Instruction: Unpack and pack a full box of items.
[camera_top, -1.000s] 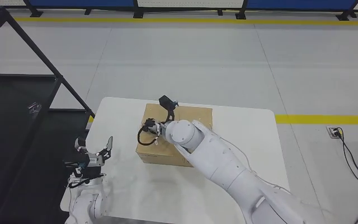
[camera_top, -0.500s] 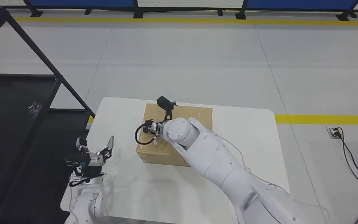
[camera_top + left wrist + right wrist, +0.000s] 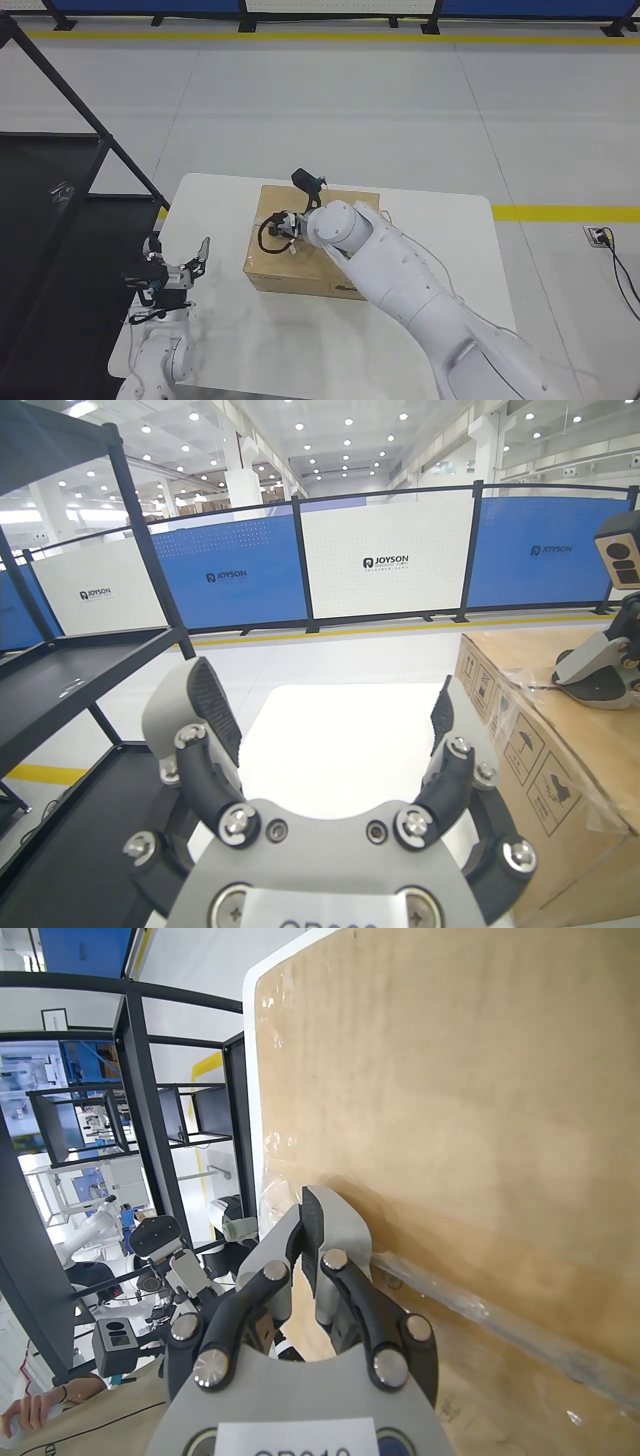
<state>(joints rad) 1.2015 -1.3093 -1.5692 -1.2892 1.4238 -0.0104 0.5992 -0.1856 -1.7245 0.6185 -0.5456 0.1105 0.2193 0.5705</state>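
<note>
Our right gripper [image 3: 306, 1223] sits on top of the cardboard box [image 3: 450, 1078], fingers pressed together with nothing visible between them, its tip at the clear tape [image 3: 480, 1314] along the seam. The left wrist view adds handling symbols [image 3: 520, 745] printed on the box's side. Our left gripper [image 3: 325, 700] hangs beside the box over the white table [image 3: 340, 720], spread wide and empty. A black shelf rack [image 3: 75, 660] stands farther from the box.
</note>
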